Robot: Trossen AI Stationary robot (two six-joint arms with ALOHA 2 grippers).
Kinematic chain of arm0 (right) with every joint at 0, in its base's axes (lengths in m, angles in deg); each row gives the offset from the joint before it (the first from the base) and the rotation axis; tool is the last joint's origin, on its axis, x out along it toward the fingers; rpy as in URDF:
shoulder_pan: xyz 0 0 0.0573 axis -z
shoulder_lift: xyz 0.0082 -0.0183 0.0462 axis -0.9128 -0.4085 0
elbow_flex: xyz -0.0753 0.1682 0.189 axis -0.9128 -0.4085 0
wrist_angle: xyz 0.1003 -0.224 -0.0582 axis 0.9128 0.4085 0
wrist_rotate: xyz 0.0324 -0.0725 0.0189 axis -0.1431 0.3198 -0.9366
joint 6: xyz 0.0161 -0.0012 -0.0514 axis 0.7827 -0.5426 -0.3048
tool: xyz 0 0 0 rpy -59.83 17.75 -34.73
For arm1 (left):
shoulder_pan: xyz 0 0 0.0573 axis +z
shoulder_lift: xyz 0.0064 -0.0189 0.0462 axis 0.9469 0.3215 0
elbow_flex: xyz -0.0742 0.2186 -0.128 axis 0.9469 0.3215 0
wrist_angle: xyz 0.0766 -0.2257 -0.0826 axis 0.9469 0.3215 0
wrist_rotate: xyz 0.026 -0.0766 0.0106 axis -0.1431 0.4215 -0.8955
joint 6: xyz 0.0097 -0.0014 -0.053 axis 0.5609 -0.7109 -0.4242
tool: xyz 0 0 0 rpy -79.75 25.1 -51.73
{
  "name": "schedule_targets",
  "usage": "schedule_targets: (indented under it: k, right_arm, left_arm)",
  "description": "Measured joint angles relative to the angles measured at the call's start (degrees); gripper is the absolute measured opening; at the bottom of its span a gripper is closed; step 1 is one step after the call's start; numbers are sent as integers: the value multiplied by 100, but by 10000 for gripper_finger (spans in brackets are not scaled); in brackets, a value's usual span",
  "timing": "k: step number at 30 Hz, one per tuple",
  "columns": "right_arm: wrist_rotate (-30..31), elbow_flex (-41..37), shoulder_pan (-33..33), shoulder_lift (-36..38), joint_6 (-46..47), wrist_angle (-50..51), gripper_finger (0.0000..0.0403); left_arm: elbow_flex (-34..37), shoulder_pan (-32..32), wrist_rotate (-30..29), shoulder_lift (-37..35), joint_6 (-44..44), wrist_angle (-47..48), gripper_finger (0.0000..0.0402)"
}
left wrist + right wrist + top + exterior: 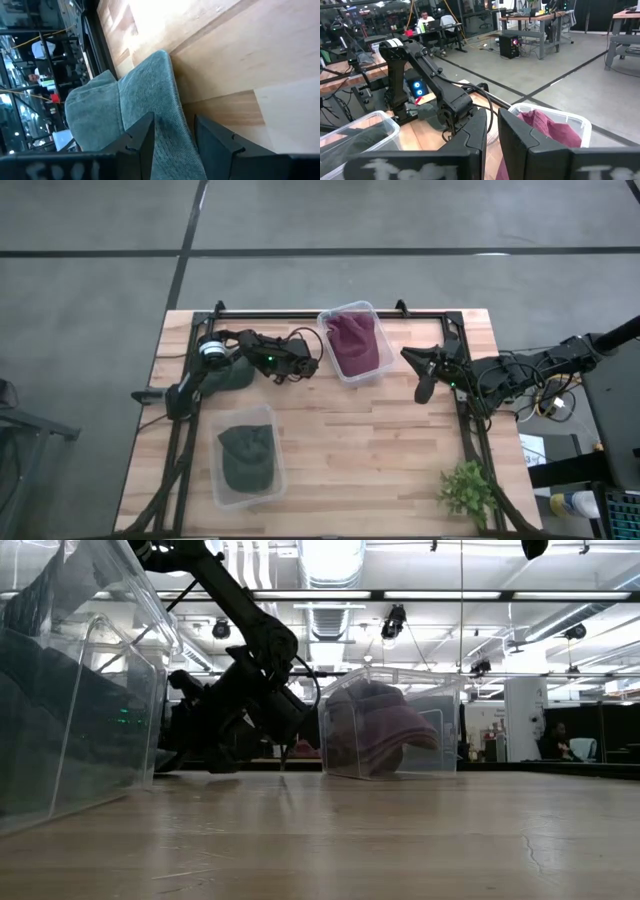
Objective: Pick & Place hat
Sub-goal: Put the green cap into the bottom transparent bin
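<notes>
A grey-green hat lies on the wooden table near its left rail. In the left wrist view the hat shows with its brim toward the camera. My left gripper is low over the hat and open, one finger on each side of the brim. My right gripper hangs raised over the table's right part, shut and holding nothing. A maroon hat lies in a clear box at the far middle. A dark green hat lies in another clear box at the near left. My left gripper has the hat's brim between its open fingers, coming at it slanting down from the table's right. The brim fills the gap between them. Whether the fingers touch the cloth I cannot tell. The hat rests on the table.
The clear box with the maroon hat stands just right of my left arm. The other clear box stands near the front edge. A small green plant is at the near right. Black rails frame the table. People sit in the room beyond.
</notes>
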Motion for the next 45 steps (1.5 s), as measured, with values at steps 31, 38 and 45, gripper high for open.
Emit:
schedule_targets:
  k: [31, 38, 45]
  right_arm:
    - [-1323, 0, -2, 77, -194, 11, 43]
    - [-1353, 0, -2, 147, -415, 10, 43]
    - [-1351, 0, -2, 188, -747, 13, 43]
  left_arm:
    - [327, 28, 124, -6, -441, 63, 62]
    - [193, 40, 128, -11, -431, 125, 12]
    - [-256, -90, 172, -379, -63, 396, 9]
